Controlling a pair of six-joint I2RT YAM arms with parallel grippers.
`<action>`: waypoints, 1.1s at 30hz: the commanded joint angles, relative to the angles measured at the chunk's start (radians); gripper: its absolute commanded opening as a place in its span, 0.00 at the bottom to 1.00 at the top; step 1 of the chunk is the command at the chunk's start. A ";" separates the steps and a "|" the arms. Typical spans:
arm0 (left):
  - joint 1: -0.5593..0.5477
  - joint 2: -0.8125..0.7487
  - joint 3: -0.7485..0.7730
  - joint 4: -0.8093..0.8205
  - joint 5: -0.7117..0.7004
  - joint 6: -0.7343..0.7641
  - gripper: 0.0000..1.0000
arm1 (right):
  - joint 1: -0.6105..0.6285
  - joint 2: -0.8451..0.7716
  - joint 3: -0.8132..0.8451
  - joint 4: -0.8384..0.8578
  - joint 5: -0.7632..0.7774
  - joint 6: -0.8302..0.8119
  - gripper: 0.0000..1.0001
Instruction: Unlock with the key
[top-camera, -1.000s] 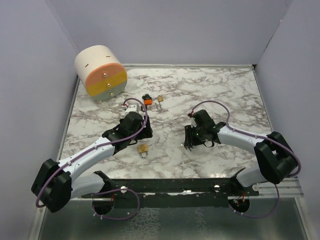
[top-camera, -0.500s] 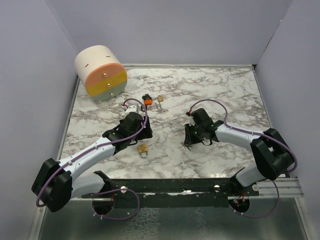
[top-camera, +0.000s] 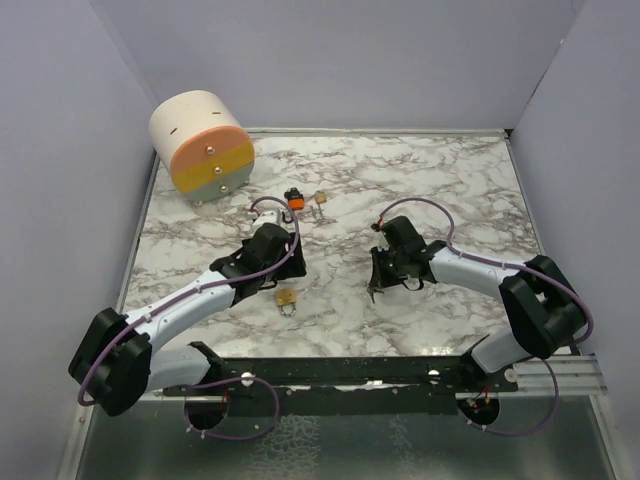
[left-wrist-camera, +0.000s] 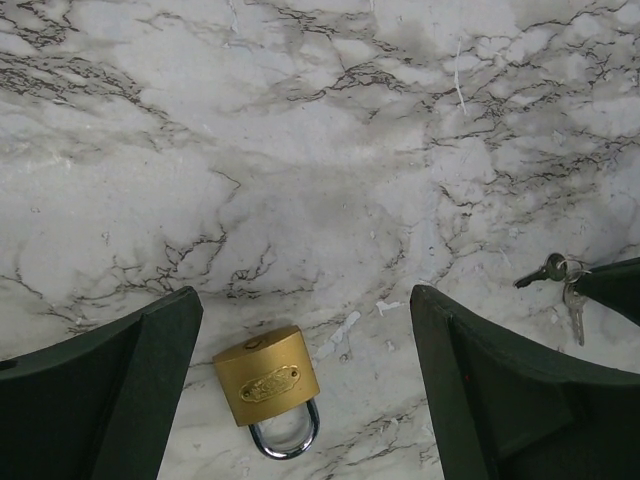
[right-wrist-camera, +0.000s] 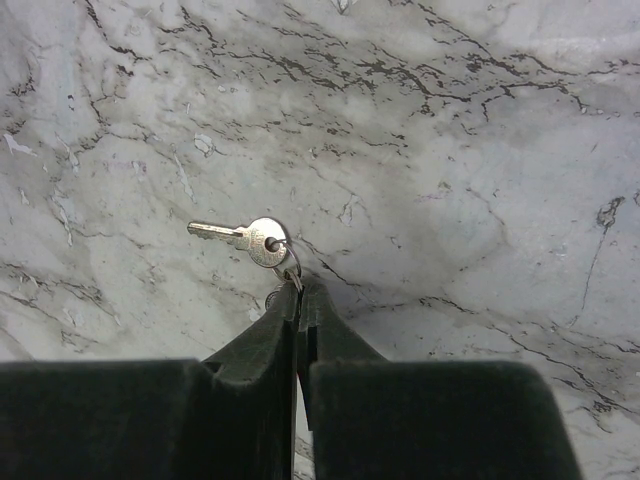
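Observation:
A brass padlock (left-wrist-camera: 266, 383) with a steel shackle lies flat on the marble table (top-camera: 450, 190), its shackle pointing toward the arms' bases. My left gripper (left-wrist-camera: 305, 300) hangs open above it, one finger on each side, touching nothing. In the top view the padlock (top-camera: 288, 299) sits just below the left gripper (top-camera: 280, 272). My right gripper (right-wrist-camera: 298, 290) is shut, pinching the ring of a small silver key (right-wrist-camera: 250, 240) that lies on the table pointing left. A second key on the ring is mostly hidden behind the fingers. From above, the right gripper (top-camera: 374, 288) is low on the table.
A cream drum (top-camera: 200, 145) with an orange, yellow and grey face lies at the back left. A small orange and black object (top-camera: 294, 198) and another small padlock (top-camera: 321, 198) lie behind the left gripper. Purple walls enclose the table on three sides.
My right gripper has shut on the key ring and eased slightly left. The left arm has shifted a little over the padlock and stays open.

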 joint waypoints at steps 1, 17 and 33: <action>-0.005 0.073 0.062 0.033 0.036 0.039 0.88 | 0.005 -0.006 -0.008 -0.001 0.049 -0.003 0.01; -0.007 0.053 -0.015 0.312 0.148 0.083 0.82 | 0.006 -0.122 0.066 0.012 0.054 -0.062 0.01; -0.007 0.117 -0.081 0.604 0.262 0.193 0.78 | 0.006 -0.129 0.198 -0.042 0.027 -0.124 0.01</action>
